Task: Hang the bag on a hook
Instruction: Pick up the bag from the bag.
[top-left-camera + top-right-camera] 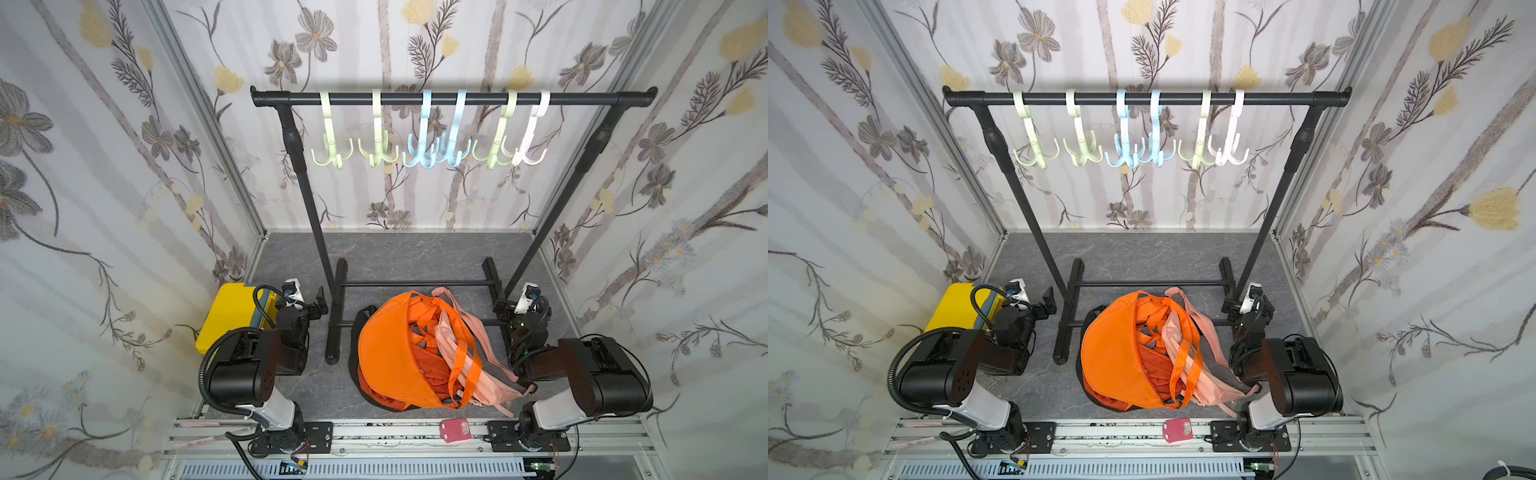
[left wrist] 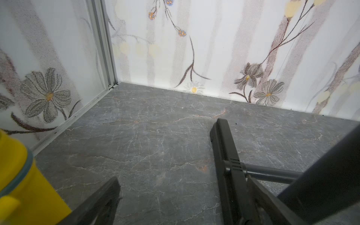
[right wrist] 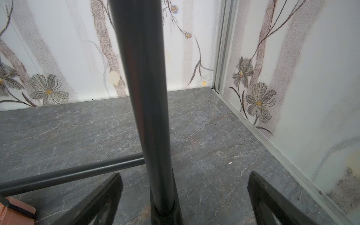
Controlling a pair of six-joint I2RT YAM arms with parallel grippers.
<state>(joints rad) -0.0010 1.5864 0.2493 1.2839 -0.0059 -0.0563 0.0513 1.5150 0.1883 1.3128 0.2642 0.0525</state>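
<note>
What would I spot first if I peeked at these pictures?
The bright orange bag jumps out first, lying in the middle of the dark floor with a pink bag tangled beside it. Next come the pastel hooks, green, blue and white, hanging in a row from the black rail above. A yellow box sits by the left arm.

Both arms sit folded low in a top view, elbows bent: the left arm at the frame's lower left, the right arm at its lower right. The left gripper and right gripper point up-frame, jaws spread wide, holding nothing.
</note>
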